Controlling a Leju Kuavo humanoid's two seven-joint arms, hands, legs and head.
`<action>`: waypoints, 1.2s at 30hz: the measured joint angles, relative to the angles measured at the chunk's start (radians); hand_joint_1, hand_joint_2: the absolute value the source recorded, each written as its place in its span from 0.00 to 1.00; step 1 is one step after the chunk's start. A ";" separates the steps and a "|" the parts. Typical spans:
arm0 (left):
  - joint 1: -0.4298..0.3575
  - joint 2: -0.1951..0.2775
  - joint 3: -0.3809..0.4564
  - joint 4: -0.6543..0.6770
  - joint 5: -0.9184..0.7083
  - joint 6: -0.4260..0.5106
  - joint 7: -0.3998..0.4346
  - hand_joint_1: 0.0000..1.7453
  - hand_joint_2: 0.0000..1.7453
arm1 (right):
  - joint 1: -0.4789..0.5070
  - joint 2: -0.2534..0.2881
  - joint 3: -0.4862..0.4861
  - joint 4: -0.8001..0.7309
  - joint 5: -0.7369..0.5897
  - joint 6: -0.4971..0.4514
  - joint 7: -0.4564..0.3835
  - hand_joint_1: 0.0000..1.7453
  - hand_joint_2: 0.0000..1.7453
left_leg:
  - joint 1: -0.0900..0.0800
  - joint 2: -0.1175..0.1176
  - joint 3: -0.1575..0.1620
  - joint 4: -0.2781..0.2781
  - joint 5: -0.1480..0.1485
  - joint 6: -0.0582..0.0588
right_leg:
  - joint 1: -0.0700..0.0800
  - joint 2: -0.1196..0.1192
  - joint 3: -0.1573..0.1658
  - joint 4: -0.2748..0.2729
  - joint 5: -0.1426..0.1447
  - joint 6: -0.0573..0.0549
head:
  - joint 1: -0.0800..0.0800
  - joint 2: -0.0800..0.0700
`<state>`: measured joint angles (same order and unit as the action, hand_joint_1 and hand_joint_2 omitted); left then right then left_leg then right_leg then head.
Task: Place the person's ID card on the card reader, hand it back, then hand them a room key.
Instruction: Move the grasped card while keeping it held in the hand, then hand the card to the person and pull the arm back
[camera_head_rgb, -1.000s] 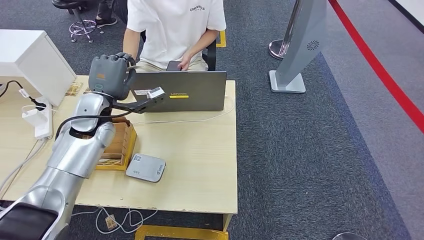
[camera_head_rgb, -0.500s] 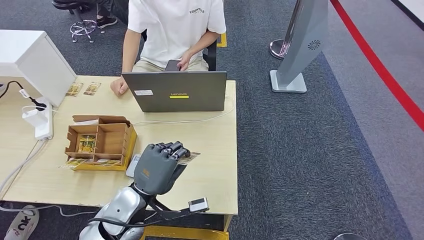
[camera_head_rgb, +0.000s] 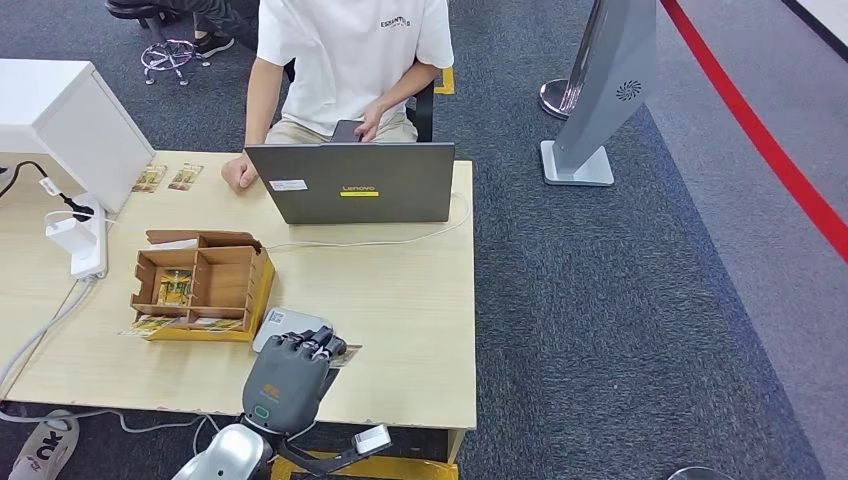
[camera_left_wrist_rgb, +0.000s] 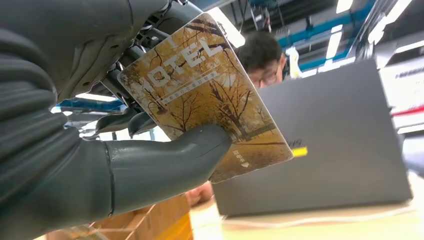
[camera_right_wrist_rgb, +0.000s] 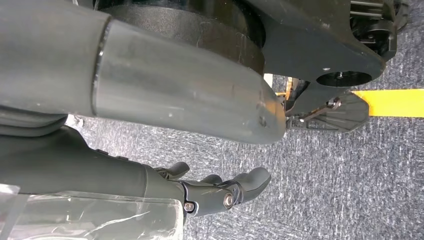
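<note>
Since half a second ago the left robot hand (camera_head_rgb: 288, 375) has drawn back toward the robot's body and now sits over the near edge of the surface (camera_head_rgb: 400, 300), carrying its card with it; a second ago it was raised near the laptop (camera_head_rgb: 352, 182).

Findings, left to right. Forward and to the left of the left robot hand stands the cardboard organiser (camera_head_rgb: 200, 285), with more cards in its compartments. Directly beneath the fingers (camera_head_rgb: 312, 345) lies the grey card reader (camera_head_rgb: 285, 322), partly covered by the robot hand. The card (camera_left_wrist_rgb: 205, 95), printed with an autumn-tree design and the word HOTEL, is clamped between thumb and fingers, its free end pointing to the right. The printing suggests the room key rather than the ID; this is a judgement.

The right robot hand (camera_right_wrist_rgb: 220, 192) hangs beside the body over the carpet, fingers loosely apart, holding nothing.

Recommendation: if the card is due for the reader, lower it flat and centred on the reader's top before letting go. If it is for handover, keep the pinch firm and present the free end toward the person.
</note>
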<state>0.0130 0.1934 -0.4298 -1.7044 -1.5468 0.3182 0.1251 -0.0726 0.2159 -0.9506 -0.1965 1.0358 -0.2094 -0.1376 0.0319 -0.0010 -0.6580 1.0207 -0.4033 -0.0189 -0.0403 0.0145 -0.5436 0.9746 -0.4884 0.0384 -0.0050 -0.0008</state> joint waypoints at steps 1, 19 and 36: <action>0.000 0.000 0.009 0.004 -0.001 -0.016 0.008 1.00 1.00 | 0.000 0.000 0.000 0.000 0.001 0.000 0.001 0.00 0.00 | 0.000 0.000 0.000 0.000 0.000 0.000 | 0.000 0.000 0.000 0.000 0.000 0.000 | 0.000 0.000; -0.074 -0.030 0.246 0.298 -0.012 0.004 0.023 1.00 1.00 | 0.001 -0.009 0.004 0.000 0.057 0.011 0.022 0.00 0.00 | 0.000 0.000 0.001 0.000 0.000 0.000 | 0.000 0.000 0.000 0.001 0.000 0.000 | 0.000 0.000; -0.095 -0.044 0.294 0.389 -0.018 0.036 0.018 1.00 1.00 | 0.001 -0.018 0.014 0.000 0.084 0.033 0.041 0.00 0.00 | 0.000 0.000 0.001 0.000 0.000 0.000 | 0.000 0.000 0.000 0.001 0.000 0.000 | 0.000 0.000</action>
<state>-0.0817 0.1490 -0.1356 -1.3158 -1.5645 0.3539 0.1430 -0.0720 0.1978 -0.9364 -0.1965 1.1200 -0.1763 -0.0965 0.0319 -0.0012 -0.6574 1.0207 -0.4033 -0.0190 -0.0404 0.0145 -0.5435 0.9752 -0.4884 0.0382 -0.0053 -0.0008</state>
